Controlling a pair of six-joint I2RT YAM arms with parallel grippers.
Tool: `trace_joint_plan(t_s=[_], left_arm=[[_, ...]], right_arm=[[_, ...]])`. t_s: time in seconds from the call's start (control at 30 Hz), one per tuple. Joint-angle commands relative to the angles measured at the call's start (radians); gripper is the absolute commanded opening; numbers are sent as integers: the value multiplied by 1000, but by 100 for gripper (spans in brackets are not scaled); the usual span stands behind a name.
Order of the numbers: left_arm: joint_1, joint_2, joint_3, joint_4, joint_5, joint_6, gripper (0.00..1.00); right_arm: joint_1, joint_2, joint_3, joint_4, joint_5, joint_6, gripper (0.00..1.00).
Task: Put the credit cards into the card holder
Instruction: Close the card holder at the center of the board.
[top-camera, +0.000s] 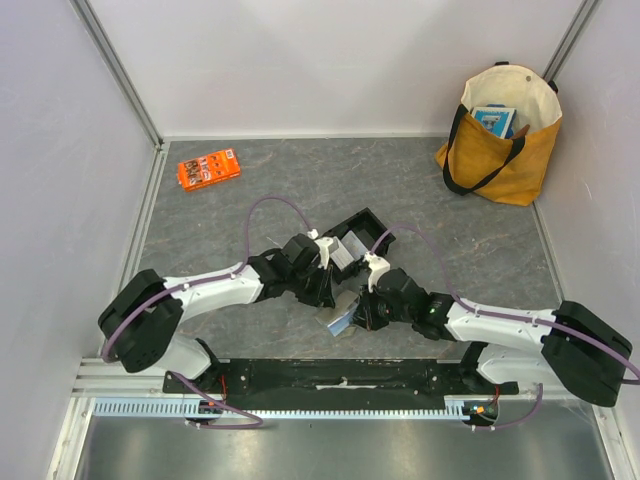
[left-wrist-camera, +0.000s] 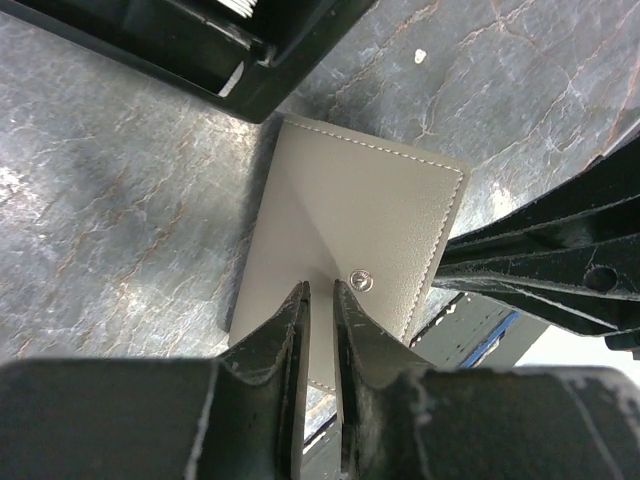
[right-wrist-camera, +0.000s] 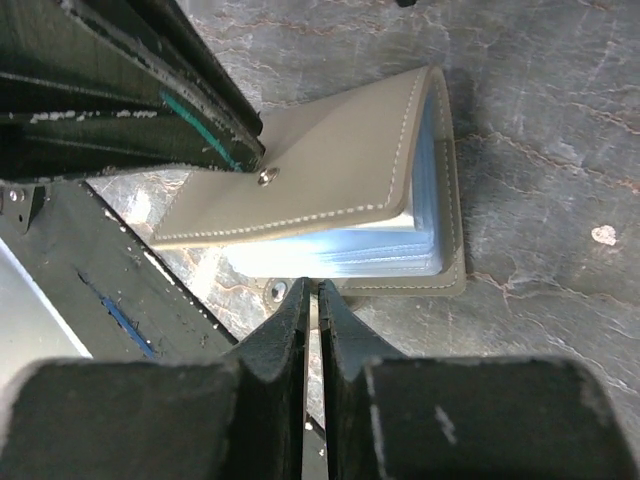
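Card holder (right-wrist-camera: 340, 150), flap touched by left hand (left-wrist-camera: 320, 288), shows pale-blue inside; right hand (right-wrist-camera: 312, 287) nearly closed.

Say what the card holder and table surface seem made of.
The card holder looks like matte taupe leather or imitation: fine grain, pale stitched edges, metal snap. The table surface: dark grey with stone-like veining, slight sheen; real stone or printed mat unclear.

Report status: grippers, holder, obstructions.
Left gripper touches card holder flap; right gripper shut at its lower edge. Holder open, blue pockets showing. Black tray at its corner.
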Motion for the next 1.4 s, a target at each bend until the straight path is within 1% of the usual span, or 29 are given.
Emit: trace_joint_plan(t_s=[0.0, 0.2, 0.3, 0.43, 0.5, 0.57, 0.67, 0.73, 0.87, 0.9, 0.93, 1.0, 1.07, 1.1, 1.13, 1.17, 1.23, 1.37], left_arm=[[-21, 24, 0, 49, 22, 23, 20], [-37, 66, -15, 63, -8, -5, 18], [-37, 92, -18, 66, -18, -22, 16], [-38, 115, -24, 75, -31, -48, 15], [-40, 129, -24, 74, -37, -59, 15], [-41, 139, -29, 70, -41, -69, 13], [-55, 144, -49, 72, -52, -85, 12], [-67, 129, -72, 78, -58, -94, 11], [-87, 77, -115, 78, -83, -132, 11], [-90, 61, -125, 78, -92, -149, 12], [-94, 43, -139, 80, -96, -163, 12], [-100, 11, -161, 81, -116, -207, 14], [-104, -12, -182, 90, -120, -233, 15], [-106, -14, -187, 92, -127, -246, 15], [-110, -16, -193, 90, -132, -255, 15], [-115, -17, -194, 86, -141, -269, 15], [-129, -23, -207, 74, -164, -301, 15], [-161, -60, -222, 70, -213, -364, 19]], right_arm=[[5, 32, 14, -17, 47, 31, 12], [5, 129, 40, -34, 6, -12, 12], [9, 144, 51, -43, -14, -27, 12], [11, 138, 57, -57, -118, -80, 9], [11, 141, 70, -77, -149, -107, 7], [11, 140, 89, -166, -111, -113, 6], [11, 92, 97, -211, -8, -63, 5], [11, 34, 89, -218, 79, -6, 8], [11, -127, 51, -203, 220, 81, 9], [11, -161, 40, -200, 228, 95, 9], [11, -198, 28, -198, 221, 104, 9], [11, -218, 15, -211, 180, 117, 9], [11, -203, 14, -243, 124, 144, 10], [11, -189, 6, -249, 124, 172, 10], [11, -177, -3, -248, 77, 192, 10], [11, -166, -11, -248, 64, 205, 11], [11, -144, -24, -241, 58, 241, 12], [16, -98, -12, -248, 58, 272, 10]])
